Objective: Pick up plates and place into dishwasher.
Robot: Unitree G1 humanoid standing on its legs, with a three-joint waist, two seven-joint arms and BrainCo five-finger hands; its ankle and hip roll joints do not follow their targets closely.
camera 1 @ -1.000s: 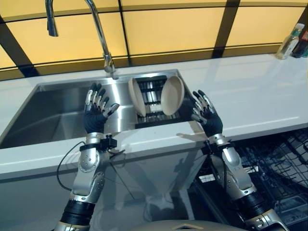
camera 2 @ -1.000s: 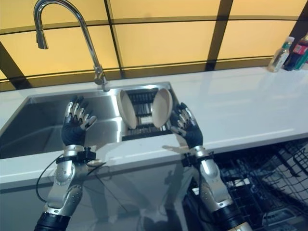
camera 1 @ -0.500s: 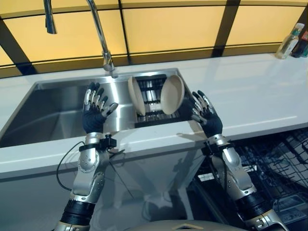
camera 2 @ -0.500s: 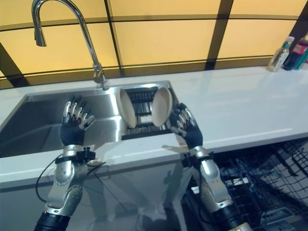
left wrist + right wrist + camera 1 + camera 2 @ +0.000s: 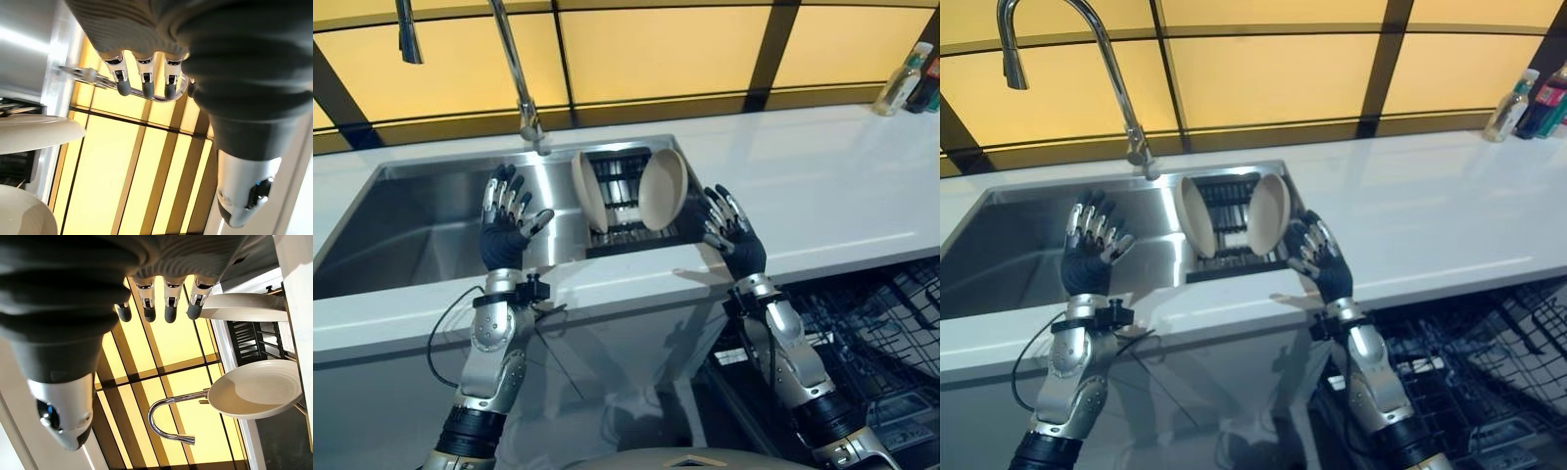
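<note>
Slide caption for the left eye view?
Both open hands, left and right, flank two plates racked in the sink.

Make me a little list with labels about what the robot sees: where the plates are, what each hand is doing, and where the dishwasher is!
plates: two beige plates, left plate and right plate, standing on edge in the black rack
rack: sits in the steel sink, at its right end
left hand: raised over the sink, fingers straight, holding nothing
right hand: raised just right of the right plate, fingers straight, holding nothing
dishwasher rack: open, low on the right, below the white counter
faucet: behind the sink
bottles: far right on the counter
</note>
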